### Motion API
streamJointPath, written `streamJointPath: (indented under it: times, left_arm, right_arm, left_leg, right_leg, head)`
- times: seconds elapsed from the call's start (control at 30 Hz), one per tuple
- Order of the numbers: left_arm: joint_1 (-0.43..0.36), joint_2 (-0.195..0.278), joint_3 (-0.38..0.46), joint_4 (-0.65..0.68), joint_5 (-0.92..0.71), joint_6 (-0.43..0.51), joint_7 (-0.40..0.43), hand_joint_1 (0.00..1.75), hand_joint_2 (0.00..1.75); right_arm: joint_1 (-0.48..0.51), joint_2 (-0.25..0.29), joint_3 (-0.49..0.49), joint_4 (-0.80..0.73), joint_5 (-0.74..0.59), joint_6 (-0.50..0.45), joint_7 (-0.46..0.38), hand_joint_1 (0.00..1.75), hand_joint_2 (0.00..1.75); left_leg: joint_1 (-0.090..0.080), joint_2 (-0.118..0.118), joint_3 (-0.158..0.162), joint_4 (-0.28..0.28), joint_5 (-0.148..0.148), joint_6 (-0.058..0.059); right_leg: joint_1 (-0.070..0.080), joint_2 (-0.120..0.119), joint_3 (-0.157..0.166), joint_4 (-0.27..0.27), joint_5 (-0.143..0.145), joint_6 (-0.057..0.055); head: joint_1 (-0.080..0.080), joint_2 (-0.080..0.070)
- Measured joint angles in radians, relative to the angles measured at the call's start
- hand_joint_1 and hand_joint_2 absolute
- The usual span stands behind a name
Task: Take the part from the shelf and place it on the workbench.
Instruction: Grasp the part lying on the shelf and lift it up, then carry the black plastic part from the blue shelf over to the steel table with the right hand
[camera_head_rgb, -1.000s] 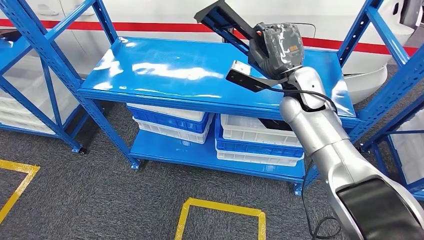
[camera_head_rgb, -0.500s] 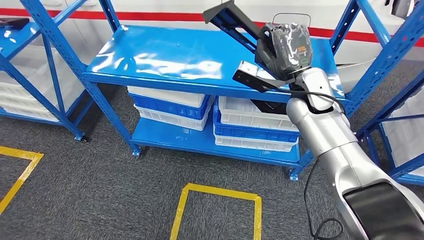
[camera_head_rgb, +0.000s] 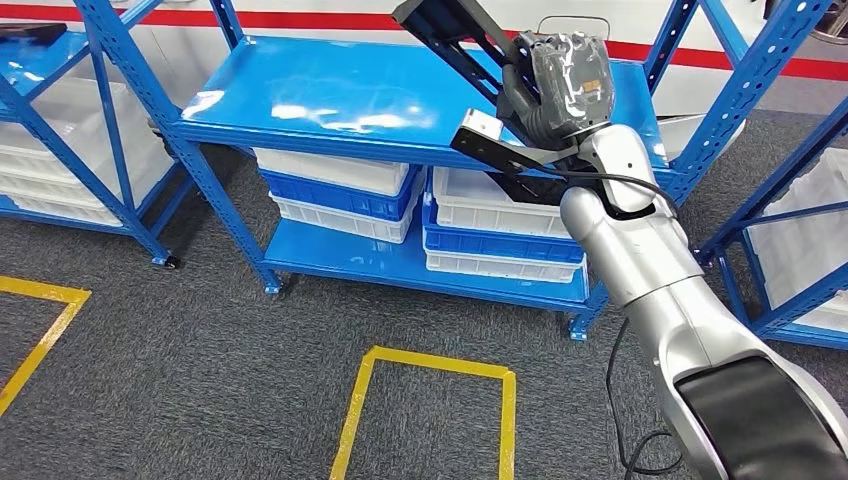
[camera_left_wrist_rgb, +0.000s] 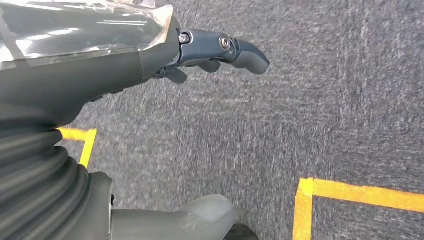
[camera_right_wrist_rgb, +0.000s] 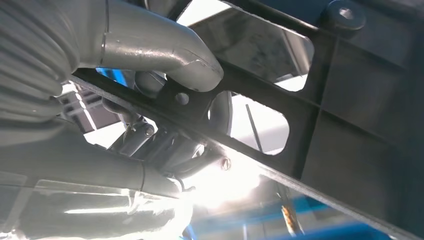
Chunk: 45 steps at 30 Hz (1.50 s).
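Blue shelf behind, right hand grips the black part aloft.
Left hand hangs over grey carpet, fingers apart, holding nothing.

The shelf is blue painted metal, its top glossy enough to throw white glare. The part looks like matt black plastic with cut-out openings, smooth on its flat faces. The right hand is dark and wrapped in clear, shiny film; its thumb is smooth grey plastic. The right arm is satin silver metal. Crates are smooth white and blue plastic. The floor is rough grey carpet with flat yellow tape. The left hand has dark matt fingers and a ribbed rubbery cover.
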Motion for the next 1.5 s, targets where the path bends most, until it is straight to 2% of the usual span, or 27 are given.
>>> streamJointPath:
  times: [0.07,0.1,0.2,0.23,0.3,0.37,0.43,0.47,0.53,0.57,0.63,0.7,0.73,0.77,0.83,0.9,0.97,1.0,1.07,1.1,1.17,1.23,1.27,1.33,1.4,1.47,1.5]
  left_arm:
    - [0.000,-0.002,0.000,0.000,0.000,0.001,0.001,0.00,1.75]
    - [-0.001,-0.002,0.000,0.000,0.000,0.001,0.001,0.00,1.75]
    - [-0.001,-0.004,0.001,0.000,0.000,0.002,0.002,0.00,1.75]
    - [-0.001,-0.005,0.001,0.000,0.000,0.002,0.002,0.00,1.75]
    - [-0.001,-0.007,0.002,0.000,0.000,0.003,0.002,0.00,1.75]
    - [-0.001,-0.008,0.002,0.000,0.000,0.006,0.004,0.00,1.75]
    - [-0.001,-0.010,0.003,0.000,0.000,0.010,0.007,0.00,1.75]
    - [-0.001,-0.010,0.003,0.000,0.000,0.011,0.008,0.00,1.75]
    - [-0.001,-0.011,0.003,0.000,0.000,0.012,0.011,0.00,1.75]
    - [-0.001,-0.010,0.003,0.000,-0.001,0.013,0.012,0.00,1.75]
    - [0.001,-0.008,0.003,0.000,-0.001,0.013,0.014,0.00,1.75]
    - [0.002,-0.008,0.003,0.000,-0.002,0.013,0.016,0.00,1.75]
    - [0.002,-0.007,0.003,0.000,-0.002,0.013,0.017,0.00,1.75]
    - [0.002,-0.007,0.003,0.000,-0.002,0.013,0.019,0.00,1.75]
    - [0.002,-0.006,0.003,0.000,-0.002,0.013,0.020,0.00,1.75]
    - [0.000,-0.005,0.003,0.000,-0.002,0.013,0.020,0.00,1.75]
    - [-0.001,-0.004,0.003,0.000,-0.002,0.014,0.020,0.00,1.75]
    - [-0.002,-0.004,0.003,0.000,-0.002,0.015,0.021,0.00,1.75]
    - [-0.001,-0.004,0.003,0.000,-0.001,0.017,0.023,0.00,1.75]
    - [-0.001,-0.004,0.003,0.001,-0.001,0.019,0.024,0.00,1.75]
    - [-0.001,-0.005,0.003,0.001,0.000,0.022,0.026,0.00,1.75]
    - [-0.002,-0.005,0.004,0.001,0.000,0.024,0.026,0.00,1.75]
    - [-0.001,-0.005,0.004,0.001,0.000,0.025,0.026,0.00,1.75]
    - [-0.001,-0.005,0.004,0.001,0.000,0.024,0.026,0.00,1.75]
    - [-0.002,-0.006,0.004,0.001,0.000,0.024,0.026,0.00,1.75]
    - [-0.001,-0.006,0.004,0.001,0.000,0.024,0.026,0.00,1.75]
    - [-0.001,-0.006,0.004,0.001,-0.001,0.024,0.026,0.00,1.75]
  right_arm:
    - [-0.005,0.003,0.000,0.001,0.000,0.000,0.000,1.71,1.75]
    - [-0.007,0.003,-0.001,0.002,0.001,0.000,0.000,1.71,1.75]
    - [-0.011,-0.001,-0.001,0.006,0.000,0.000,0.000,1.71,1.75]
    - [-0.011,-0.001,-0.001,0.008,0.000,0.000,0.000,1.71,1.75]
    - [-0.011,0.000,-0.001,0.012,0.000,-0.001,-0.001,1.71,1.75]
    - [-0.012,0.004,-0.001,0.017,0.000,-0.001,-0.001,1.71,1.75]
    - [-0.017,0.012,-0.002,0.019,0.001,-0.002,-0.001,1.71,1.75]
    - [-0.021,0.016,-0.002,0.020,0.001,-0.002,-0.001,1.71,1.75]
    - [-0.027,0.024,-0.003,0.024,0.004,-0.004,-0.001,1.71,1.75]
    - [-0.029,0.027,-0.003,0.028,0.007,-0.005,-0.001,1.71,1.75]
    - [-0.032,0.034,-0.003,0.035,0.011,-0.006,-0.001,1.71,1.75]
    - [-0.035,0.040,-0.003,0.040,0.014,-0.006,-0.001,1.71,1.75]
    - [-0.034,0.041,-0.003,0.042,0.015,-0.007,-0.001,1.71,1.75]
    - [-0.033,0.042,-0.003,0.045,0.016,-0.007,-0.001,1.71,1.75]
    - [-0.031,0.042,-0.004,0.051,0.017,-0.007,-0.003,1.71,1.75]
    - [-0.032,0.043,-0.006,0.055,0.018,-0.008,-0.005,1.71,1.75]
    - [-0.035,0.044,-0.009,0.056,0.019,-0.010,-0.006,1.71,1.75]
    - [-0.037,0.046,-0.010,0.056,0.019,-0.010,-0.007,1.71,1.75]
    - [-0.039,0.048,-0.011,0.058,0.019,-0.011,-0.008,1.71,1.75]
    - [-0.039,0.047,-0.011,0.060,0.019,-0.011,-0.009,1.71,1.75]
    - [-0.040,0.045,-0.013,0.062,0.019,-0.012,-0.009,1.71,1.75]
    - [-0.040,0.045,-0.014,0.065,0.020,-0.012,-0.009,1.71,1.75]
    - [-0.039,0.045,-0.014,0.066,0.021,-0.012,-0.009,1.71,1.75]
    - [-0.039,0.046,-0.014,0.069,0.023,-0.012,-0.009,1.71,1.75]
    - [-0.039,0.049,-0.014,0.069,0.026,-0.012,-0.007,1.71,1.75]
    - [-0.039,0.053,-0.014,0.066,0.030,-0.013,-0.002,1.71,1.75]
    - [-0.039,0.055,-0.014,0.064,0.032,-0.014,0.000,1.71,1.75]
  left_leg:
    - [-0.002,0.004,-0.009,-0.021,0.032,0.008]
    - [-0.001,0.006,-0.015,-0.034,0.051,0.015]
    - [0.000,0.011,-0.048,-0.054,0.101,0.025]
    - [-0.003,0.011,-0.065,-0.053,0.113,0.025]
    - [-0.009,0.011,-0.098,-0.052,0.139,0.025]
    - [-0.013,0.010,-0.130,-0.049,0.164,0.023]
    - [-0.017,0.011,-0.152,-0.042,0.183,0.017]
    - [-0.019,0.012,-0.159,-0.039,0.193,0.013]
    - [-0.019,0.014,-0.165,-0.041,0.212,0.004]
    - [-0.017,0.011,-0.170,-0.039,0.212,-0.001]
    - [-0.010,0.004,-0.190,0.001,0.158,-0.016]
    - [0.005,0.000,-0.225,0.116,0.057,-0.035]
    - [0.012,0.000,-0.240,0.183,0.022,-0.045]
    - [0.020,0.000,-0.245,0.236,0.009,-0.053]
    - [0.033,0.000,-0.210,0.245,0.039,-0.066]
    - [0.042,-0.001,-0.105,0.125,0.069,-0.073]
    - [0.039,-0.005,-0.016,-0.002,0.053,-0.068]
    - [0.034,-0.008,0.001,-0.033,0.043,-0.061]
    - [0.027,-0.006,-0.008,-0.043,0.056,-0.038]
    - [0.025,-0.004,-0.015,-0.048,0.069,-0.025]
    - [0.022,0.001,-0.037,-0.057,0.098,0.000]
    - [0.015,0.003,-0.070,-0.056,0.125,0.012]
    - [0.012,0.003,-0.086,-0.056,0.137,0.013]
    - [0.006,0.003,-0.119,-0.054,0.163,0.013]
    - [0.002,0.002,-0.149,-0.052,0.188,0.010]
    - [-0.003,0.003,-0.168,-0.050,0.211,0.003]
    - [-0.004,0.004,-0.173,-0.051,0.222,-0.002]
  right_leg:
    - [0.001,-0.001,-0.003,-0.013,0.014,0.012]
    - [0.004,0.000,-0.011,-0.004,0.001,0.010]
    - [0.010,0.001,-0.055,0.139,-0.124,-0.013]
    - [0.010,0.001,-0.064,0.202,-0.155,-0.013]
    - [0.012,0.001,-0.049,0.264,-0.155,0.000]
    - [0.017,0.001,0.030,0.198,-0.117,0.009]
    - [0.027,0.001,0.144,0.047,-0.128,-0.004]
    - [0.031,0.002,0.180,-0.010,-0.142,-0.011]
    - [0.032,0.004,0.192,-0.049,-0.150,-0.022]
    - [0.028,0.002,0.186,-0.051,-0.140,-0.028]
    - [0.016,-0.002,0.170,-0.054,-0.117,-0.047]
    - [0.013,-0.004,0.145,-0.054,-0.092,-0.056]
    - [0.013,-0.004,0.130,-0.053,-0.080,-0.054]
    - [0.011,-0.004,0.116,-0.052,-0.068,-0.051]
    - [0.007,-0.004,0.088,-0.050,-0.047,-0.040]
    - [0.002,-0.004,0.066,-0.048,-0.028,-0.026]
    - [0.000,-0.004,0.053,-0.047,-0.010,-0.009]
    - [0.001,-0.005,0.050,-0.050,-0.001,0.001]
    - [0.000,-0.005,0.046,-0.057,0.016,0.018]
    - [0.000,-0.004,0.037,-0.049,0.007,0.020]
    - [0.001,-0.003,0.003,0.020,-0.060,0.007]
    - [0.002,-0.001,-0.036,0.157,-0.150,-0.008]
    - [0.003,0.000,-0.046,0.217,-0.174,-0.008]
    - [0.007,0.000,-0.018,0.245,-0.163,0.007]
    - [0.013,0.000,0.076,0.143,-0.131,0.013]
    - [0.024,0.000,0.176,0.003,-0.140,0.002]
    - [0.028,0.001,0.198,-0.038,-0.148,-0.003]
  head:
    - [-0.002,0.000]
    - [-0.001,0.000]
    - [0.006,0.000]
    - [0.008,0.000]
    - [0.009,0.000]
    - [0.009,0.000]
    - [0.008,0.000]
    - [0.007,0.000]
    - [0.004,0.000]
    - [0.006,0.000]
    - [0.005,0.000]
    - [0.002,0.000]
    - [0.001,0.000]
    - [0.001,0.000]
    - [0.000,0.000]
    - [-0.001,0.000]
    - [0.001,0.000]
    - [0.001,0.000]
    - [0.002,0.000]
    - [0.002,0.000]
    - [0.005,0.000]
    - [0.007,0.000]
    - [0.008,0.000]
    - [0.008,0.000]
    - [0.008,0.000]
    - [0.007,0.000]
    - [0.006,0.000]
